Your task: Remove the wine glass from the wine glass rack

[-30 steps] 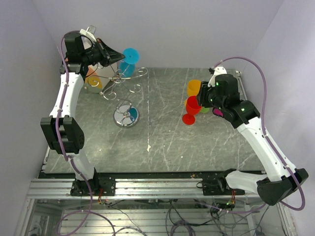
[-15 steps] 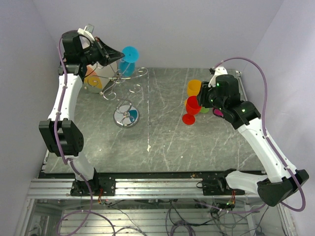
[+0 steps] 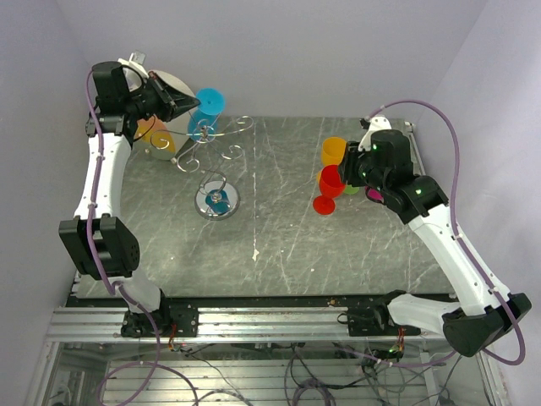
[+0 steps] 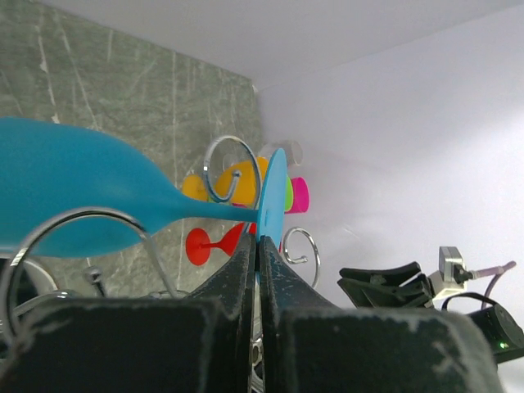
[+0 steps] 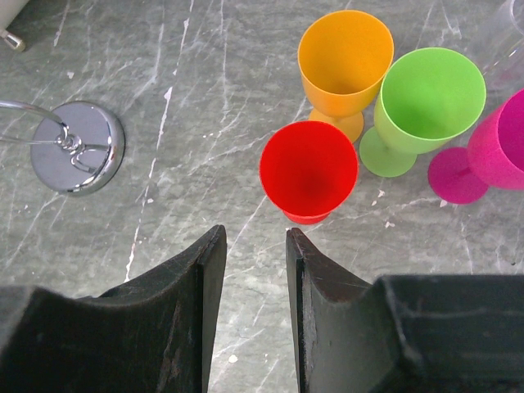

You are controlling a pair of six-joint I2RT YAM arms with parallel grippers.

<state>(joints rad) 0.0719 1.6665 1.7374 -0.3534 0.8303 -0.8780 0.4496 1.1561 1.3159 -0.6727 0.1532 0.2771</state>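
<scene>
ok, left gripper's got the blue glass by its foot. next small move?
Probably ease the blue glass outward, away from the rack, before lifting. The left gripper is shut on its foot, but the rack's wire curls look close around bowl and stem, so lifting straight could snag.

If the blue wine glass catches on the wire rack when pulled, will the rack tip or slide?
Likely tippy: the wine glass rack is thin wire on one stem over a small round base. A wire curl arcs by the blue wine glass, so snagging could drag it.
</scene>
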